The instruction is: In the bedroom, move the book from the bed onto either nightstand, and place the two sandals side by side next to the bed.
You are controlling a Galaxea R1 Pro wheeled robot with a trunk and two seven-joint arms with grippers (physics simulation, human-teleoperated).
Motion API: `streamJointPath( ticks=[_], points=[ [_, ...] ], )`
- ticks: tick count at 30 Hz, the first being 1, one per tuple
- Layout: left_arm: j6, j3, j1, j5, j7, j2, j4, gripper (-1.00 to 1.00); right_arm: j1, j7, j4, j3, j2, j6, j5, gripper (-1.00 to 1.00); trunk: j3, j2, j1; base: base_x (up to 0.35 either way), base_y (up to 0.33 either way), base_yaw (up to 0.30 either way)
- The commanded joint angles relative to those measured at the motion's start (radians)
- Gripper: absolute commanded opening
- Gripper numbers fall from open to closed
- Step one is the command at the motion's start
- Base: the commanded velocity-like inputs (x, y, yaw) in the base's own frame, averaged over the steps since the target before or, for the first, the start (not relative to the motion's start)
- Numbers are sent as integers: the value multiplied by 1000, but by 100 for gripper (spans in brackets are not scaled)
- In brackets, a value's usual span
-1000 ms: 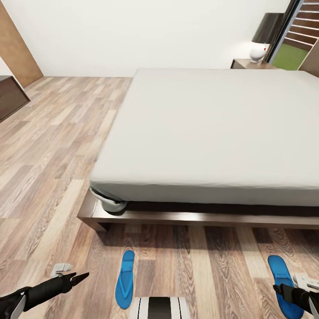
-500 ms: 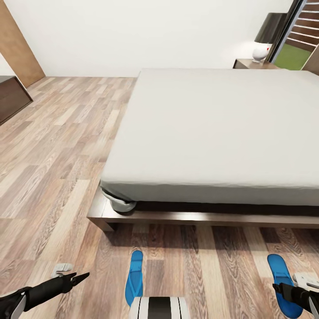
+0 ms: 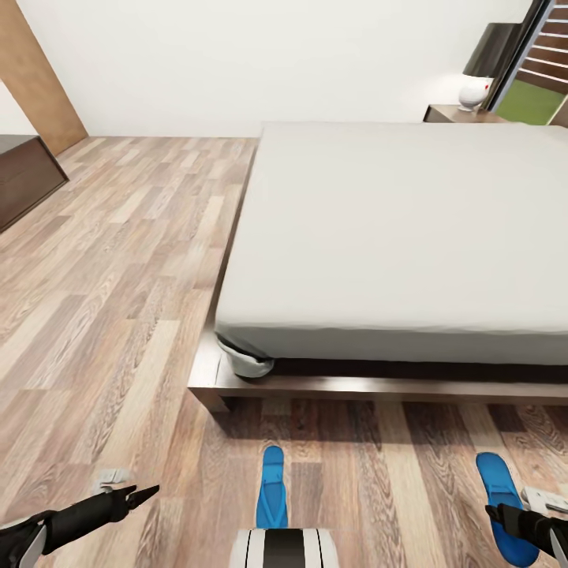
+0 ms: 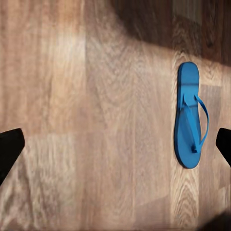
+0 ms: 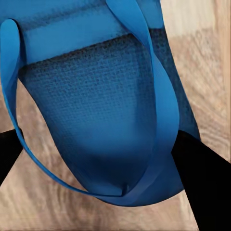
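From the head view, one blue sandal (image 3: 271, 497) lies on the plank floor (image 3: 110, 300) before the bed (image 3: 410, 237), while the right gripper (image 3: 517, 521) clamps the other sandal (image 3: 498, 497). The left wrist view shows the left gripper (image 4: 115, 147) spread wide, empty, above the floor beside that lying sandal (image 4: 191, 115). The right wrist view shows black fingers (image 5: 202, 178) pinching the held sandal's (image 5: 96, 110) sole; it should probably be set parallel, just beside its mate.

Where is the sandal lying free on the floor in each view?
Head view: free sandal, bottom centre, on the floor before the bed frame.
Left wrist view: same sandal, flat on the planks beside a shadow's edge.
Right wrist view: that is the other sandal, gripped in the right claw.
Shared landmark: the wood-plank floor.
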Motion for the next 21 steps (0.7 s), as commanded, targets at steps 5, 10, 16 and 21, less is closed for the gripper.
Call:
streamJointPath(
  ticks=[5,10,16,21],
  points=[
    [11,9,-1,-7,-6,-1,-1,100,-1,8,-2,-7,1,5,10,-100,-1,0,0,0,308,0],
    [11,9,-1,-7,-6,-1,-1,100,-1,4,-2,-8,0,5,10,-100,-1,0,0,0,313,0],
    [11,9,-1,-7,-6,-1,-1,100,-1,4,-2,-7,1,5,10,-100,-1,0,0,0,314,0],
    [11,9,-1,-7,-5,-1,-1,100,-1,4,-2,-8,1,5,10,-100,-1,0,0,0,314,0]
  ],
)
